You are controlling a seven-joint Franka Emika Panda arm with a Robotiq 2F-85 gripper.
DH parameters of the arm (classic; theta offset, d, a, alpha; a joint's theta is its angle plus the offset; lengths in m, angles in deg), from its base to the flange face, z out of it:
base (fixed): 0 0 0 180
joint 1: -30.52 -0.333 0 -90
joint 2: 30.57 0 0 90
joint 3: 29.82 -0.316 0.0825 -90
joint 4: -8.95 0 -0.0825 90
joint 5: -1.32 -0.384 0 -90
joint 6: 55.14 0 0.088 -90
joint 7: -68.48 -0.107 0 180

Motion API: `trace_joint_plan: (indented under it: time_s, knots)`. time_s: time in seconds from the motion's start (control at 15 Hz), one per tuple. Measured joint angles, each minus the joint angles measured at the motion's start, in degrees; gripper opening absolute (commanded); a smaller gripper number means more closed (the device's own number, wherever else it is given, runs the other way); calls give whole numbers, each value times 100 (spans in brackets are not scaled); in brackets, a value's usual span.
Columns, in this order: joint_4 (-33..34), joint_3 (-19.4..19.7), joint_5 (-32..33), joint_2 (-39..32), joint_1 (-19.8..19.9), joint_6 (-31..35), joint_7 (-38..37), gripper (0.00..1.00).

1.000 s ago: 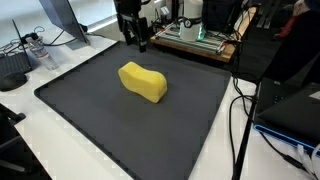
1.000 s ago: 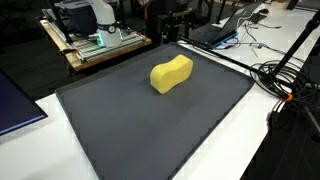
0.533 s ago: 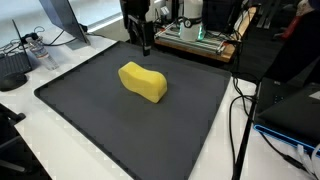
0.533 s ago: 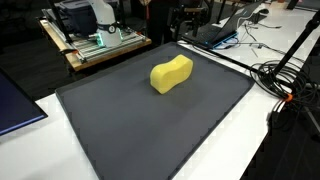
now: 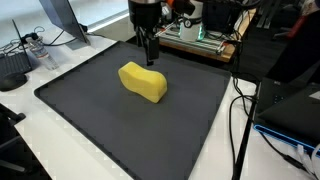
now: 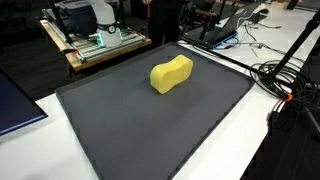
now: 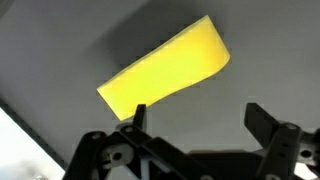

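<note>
Only my wrist view shows how the pincer (image 7: 198, 122) stands: wide open, holding nothing, with the yellow sponge (image 7: 165, 68) at its 11 o'clock. An exterior view shows the sponge (image 5: 143, 82) on the black mat (image 5: 100, 130), with the pincer (image 5: 149, 52) at its 12 o'clock. The arm is cut off up top.

The arm (image 5: 145, 10) runs off the top edge; the yellow sponge (image 7: 165, 68) looks soft-edged (wrist view, blurred).

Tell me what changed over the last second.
In an exterior view the gripper moved along the far edge of the mat and down, closer to the sponge. It took hold of nothing. Its jaws stayed open, and the sponge and mat stayed put.
</note>
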State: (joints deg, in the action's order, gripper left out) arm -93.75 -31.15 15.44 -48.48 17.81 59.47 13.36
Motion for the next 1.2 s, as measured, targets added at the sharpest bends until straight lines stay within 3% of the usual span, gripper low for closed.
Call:
trace_joint_plan:
  time_s: [0.4, 1.2]
  knots:
    - [762, 54, -193, -435, 51, -572, -186, 100]
    - [1520, 406, -1894, -720, 1422, -782, 773, 100]
